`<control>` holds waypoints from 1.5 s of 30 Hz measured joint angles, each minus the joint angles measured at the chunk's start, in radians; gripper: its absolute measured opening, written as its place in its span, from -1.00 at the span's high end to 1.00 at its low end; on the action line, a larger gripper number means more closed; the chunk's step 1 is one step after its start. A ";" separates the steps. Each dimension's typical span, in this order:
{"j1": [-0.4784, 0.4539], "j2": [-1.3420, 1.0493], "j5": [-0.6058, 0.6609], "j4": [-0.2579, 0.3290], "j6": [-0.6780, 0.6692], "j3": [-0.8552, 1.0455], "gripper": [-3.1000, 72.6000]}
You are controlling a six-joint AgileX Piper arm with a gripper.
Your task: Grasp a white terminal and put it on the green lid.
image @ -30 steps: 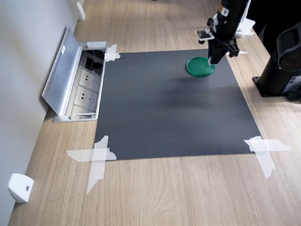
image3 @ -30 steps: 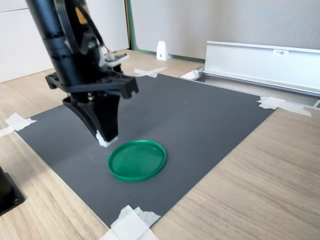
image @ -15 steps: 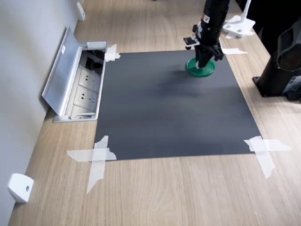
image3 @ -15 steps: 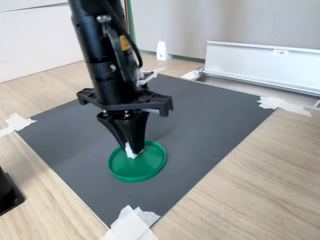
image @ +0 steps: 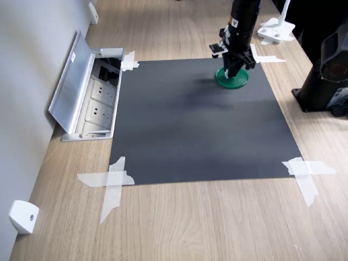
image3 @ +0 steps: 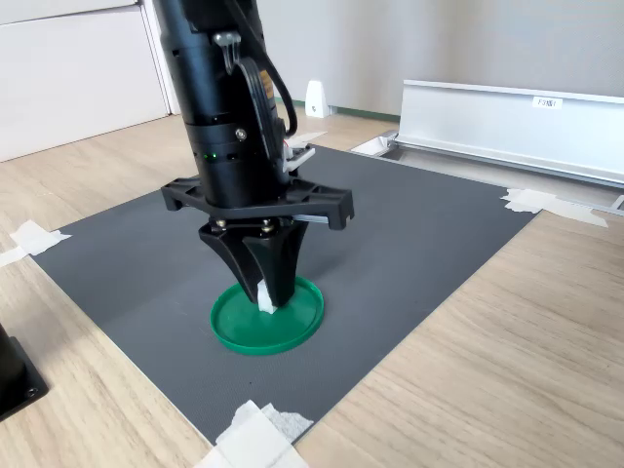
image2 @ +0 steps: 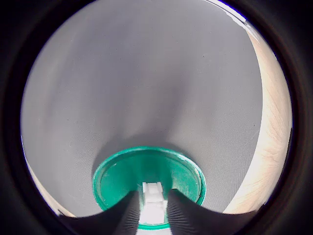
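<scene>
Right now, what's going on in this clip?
A single robot arm is releasing a white terminal onto a green lid that lies on a dark mat taped to a wooden table. The pincer is opening around the terminal, tips just over the lid's inside in the second exterior view. The wrist view shows the terminal between the fingers on the lid. It is being let go.

Tiny white terminal [image3: 265,300] set down on the round green lid [image3: 234,330].
</scene>
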 joint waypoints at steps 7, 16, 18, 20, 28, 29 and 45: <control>0.000 -0.001 0.003 0.000 0.001 0.000 -0.57; 0.000 -0.208 0.007 0.048 -0.018 0.000 -0.78; 0.000 -0.272 0.019 0.086 -0.039 0.000 -0.67; 0.000 -0.343 0.031 0.134 -0.057 0.000 -0.50; 0.067 -0.679 0.030 0.219 0.020 0.001 0.73; 0.097 -0.708 0.024 0.219 0.053 0.001 0.80; 0.326 -1.144 -0.159 0.111 0.605 0.222 0.93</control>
